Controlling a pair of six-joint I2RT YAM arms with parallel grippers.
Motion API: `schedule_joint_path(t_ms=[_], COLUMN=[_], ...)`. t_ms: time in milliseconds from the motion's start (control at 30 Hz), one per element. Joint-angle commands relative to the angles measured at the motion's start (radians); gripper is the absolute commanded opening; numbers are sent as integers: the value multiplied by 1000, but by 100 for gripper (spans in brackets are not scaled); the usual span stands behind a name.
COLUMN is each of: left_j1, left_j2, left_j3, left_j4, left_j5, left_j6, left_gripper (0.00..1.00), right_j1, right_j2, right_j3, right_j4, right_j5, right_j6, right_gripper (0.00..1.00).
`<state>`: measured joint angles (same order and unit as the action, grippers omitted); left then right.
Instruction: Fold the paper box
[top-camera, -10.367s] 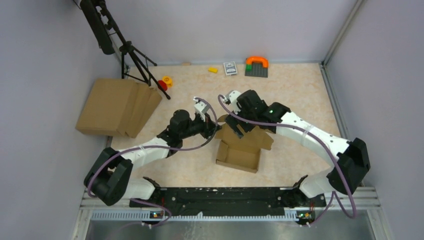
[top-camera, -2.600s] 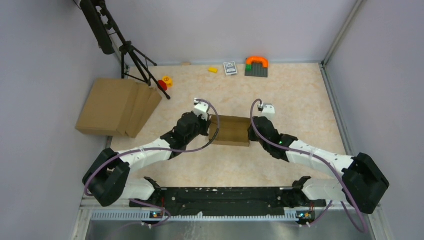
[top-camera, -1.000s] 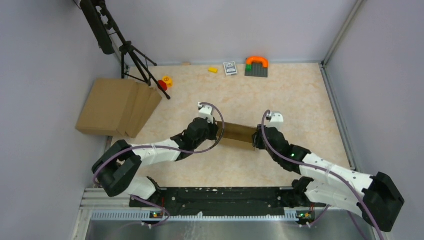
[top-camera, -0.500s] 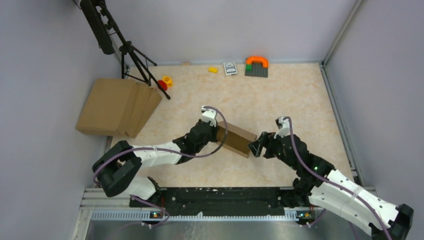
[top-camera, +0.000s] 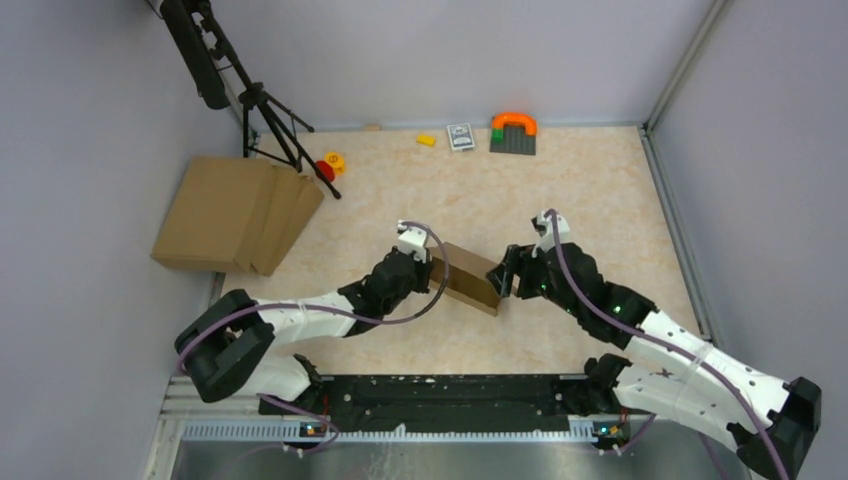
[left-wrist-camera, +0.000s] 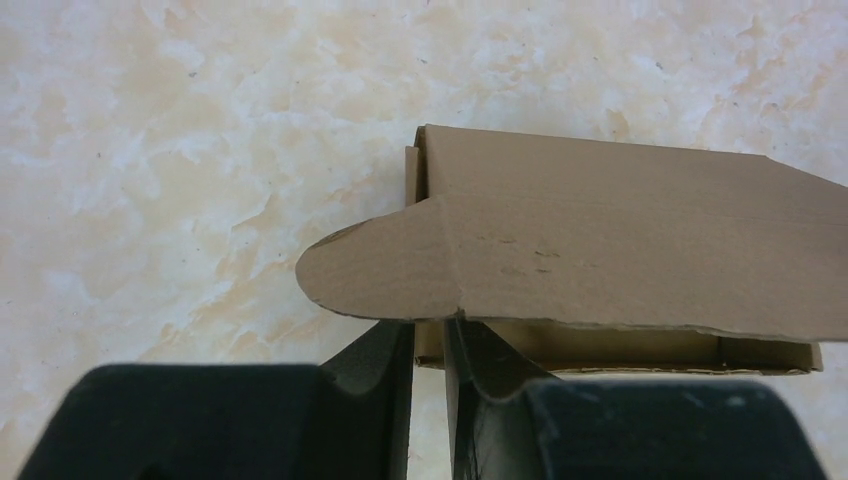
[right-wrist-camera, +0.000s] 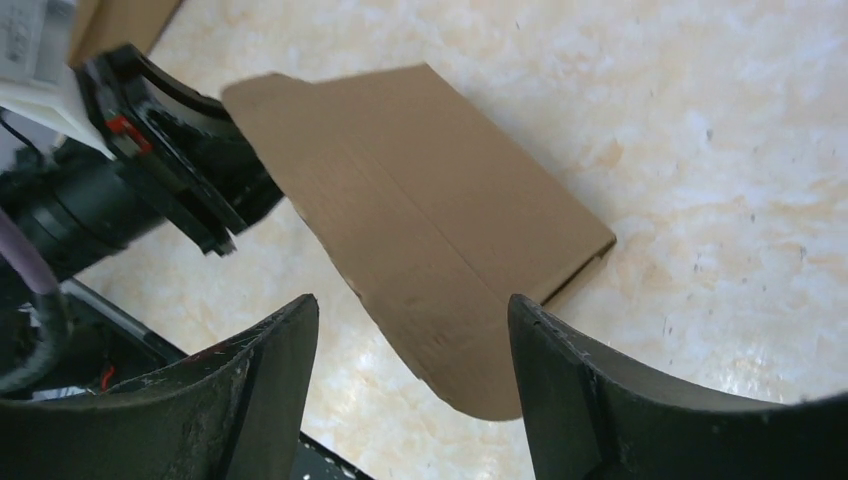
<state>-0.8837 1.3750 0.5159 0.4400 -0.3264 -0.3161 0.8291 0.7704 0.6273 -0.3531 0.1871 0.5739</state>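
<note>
The left gripper (left-wrist-camera: 429, 345) is sitting low at the left end of the paper box (top-camera: 468, 277), probably to steady that end while the lid is being closed. Its fingers (left-wrist-camera: 370, 372) are standing close together with only a thin slot between them. An edge of the box's end wall is showing in that slot. Whether they are pinching it or merely straddling it I cannot tell.

The box is lying askew near the middle of the table (top-camera: 560, 190), between the two grippers. Its lid is standing partly open over the top, with a rounded tab (left-wrist-camera: 365, 272) sticking out untucked and a gap showing along the near side, so the folding is looking close to done but not finished.

The right gripper (right-wrist-camera: 412, 310) is hovering at the box's right end, seemingly lining up to press or tuck there. Its fingers (right-wrist-camera: 265, 385) are spread wide, holding nothing and apparently touching nothing.

Farther left, a pile of flat cardboard (top-camera: 225, 212) is lying beside a tripod (top-camera: 270, 110). A few small toys (top-camera: 513, 132) are sitting along the far edge.
</note>
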Motion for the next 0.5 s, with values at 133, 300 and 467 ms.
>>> schedule_joint_path(t_ms=[133,300,467], left_j1=[-4,-3,-1], left_j2=[-114,-284,-460], left_j3=[-27,-38,15], left_j4=[-37,-221,-517], left_j5=[22,50,26], left_j6=[-25,-67,-141], left_gripper=[20,28,34], right_j1=[7,1,0], right_j2=[52,174,253], right_j3=[102,130,106], right_j4=[73,112,157], right_j5=[11,-27,-73], right_j6=[-86,-113,-122], right_gripper=[68,55,43])
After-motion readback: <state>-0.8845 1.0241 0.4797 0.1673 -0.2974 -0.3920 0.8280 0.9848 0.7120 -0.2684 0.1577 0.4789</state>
